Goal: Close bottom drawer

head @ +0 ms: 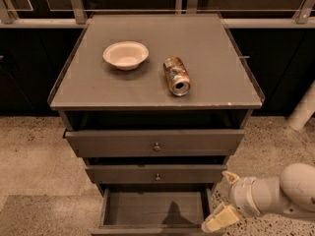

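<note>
Nearest, at frame btm: bottom drawer [138,208] stands well out, inside bare w/ a shadow on its floor, front panel cut by frame edge. Just right of it the gripper [219,200] sits low by the drawer's right front corner, jaws spread apart, holding nothing. Lower finger is v. close to that corner; contact can't tell. Arm [290,193] enters from the right. Behind/above: mid drawer [123,174] out a little, top drawer [113,142] out a bit too, each w/ centre knob. On cabinet top [98,90]: bowl [126,54] upright, can [176,75] on its side to its right, near but apart.
</note>
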Robot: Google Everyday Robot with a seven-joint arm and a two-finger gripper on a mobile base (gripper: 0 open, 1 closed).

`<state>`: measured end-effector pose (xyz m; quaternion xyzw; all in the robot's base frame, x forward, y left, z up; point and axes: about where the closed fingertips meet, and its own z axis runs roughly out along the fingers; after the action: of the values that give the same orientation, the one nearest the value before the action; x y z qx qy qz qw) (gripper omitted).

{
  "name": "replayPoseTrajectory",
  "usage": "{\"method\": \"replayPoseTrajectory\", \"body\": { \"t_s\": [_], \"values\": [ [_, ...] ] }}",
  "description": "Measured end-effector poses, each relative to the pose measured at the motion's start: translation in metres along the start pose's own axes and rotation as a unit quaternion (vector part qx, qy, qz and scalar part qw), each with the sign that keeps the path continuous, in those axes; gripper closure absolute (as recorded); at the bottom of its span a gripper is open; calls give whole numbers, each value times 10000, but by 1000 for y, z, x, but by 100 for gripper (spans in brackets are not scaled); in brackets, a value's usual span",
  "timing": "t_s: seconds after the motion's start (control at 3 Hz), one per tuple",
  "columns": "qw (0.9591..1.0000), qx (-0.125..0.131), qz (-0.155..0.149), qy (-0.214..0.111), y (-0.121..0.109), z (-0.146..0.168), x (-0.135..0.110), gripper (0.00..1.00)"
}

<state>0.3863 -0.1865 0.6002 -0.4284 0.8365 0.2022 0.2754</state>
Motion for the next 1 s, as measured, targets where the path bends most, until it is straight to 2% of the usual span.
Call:
{"method": "replayPoseTrajectory", "body": {
  "t_s": [0.33, 0.67, 1.0],
  "values": [
    [9982, -185, 436, -355, -4, 57, 34, 0],
    [9948, -410, 819, -444, -3, 104, 67, 0],
    [9912, -586, 1118, -397, -1, 140, 92, 0]
  ]
}}
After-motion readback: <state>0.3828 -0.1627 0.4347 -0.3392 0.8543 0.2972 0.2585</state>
